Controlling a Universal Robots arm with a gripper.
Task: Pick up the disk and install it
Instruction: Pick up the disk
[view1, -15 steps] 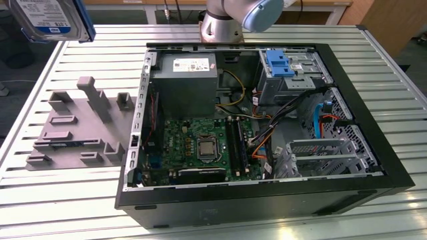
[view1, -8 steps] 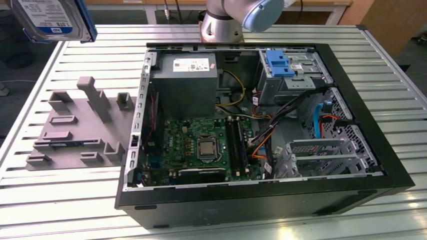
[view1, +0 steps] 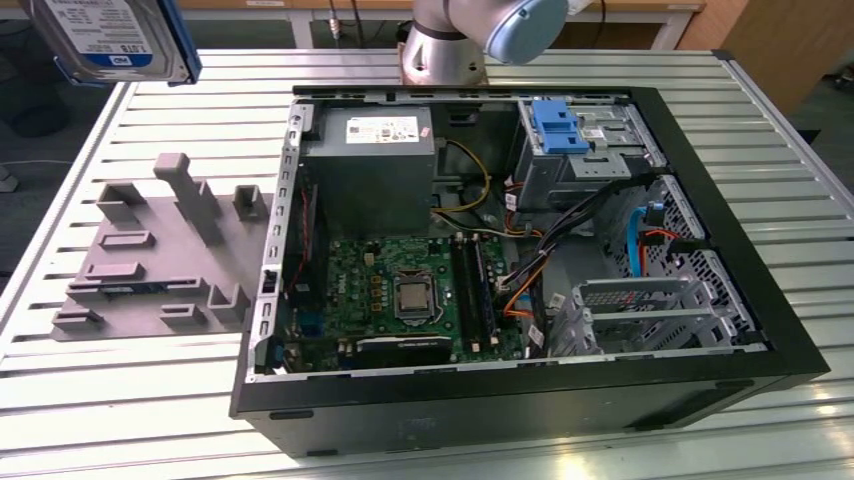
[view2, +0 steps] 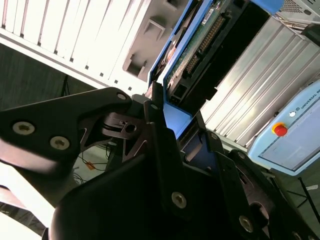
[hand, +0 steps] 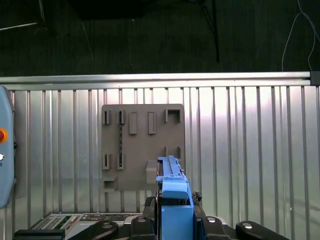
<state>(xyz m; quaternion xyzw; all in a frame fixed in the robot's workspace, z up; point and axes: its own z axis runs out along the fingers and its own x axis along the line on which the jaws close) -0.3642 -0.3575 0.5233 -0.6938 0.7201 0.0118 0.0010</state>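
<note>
The disk (view1: 114, 40), silver with a white-and-blue label and a blue carrier, hangs high over the table's far corner at the exterior view's left, away from the open computer case (view1: 747, 330). In the second wrist view my gripper (view2: 175, 127) is shut on the carrier's blue edge, and the disk (view2: 200, 45) shows its green circuit-board underside. In the first wrist view the disk (hand: 172, 192) stands edge-on between the black fingers (hand: 150, 207), above the grey fixture plate (hand: 142, 145).
The grey fixture plate (view1: 147, 260) with upright posts lies on the slatted table at the exterior view's left of the case. Inside the case are a grey power-supply box (view1: 367, 150), a motherboard (view1: 400, 290), cables and an upright blue bracket (view1: 554, 125) at the drive bay.
</note>
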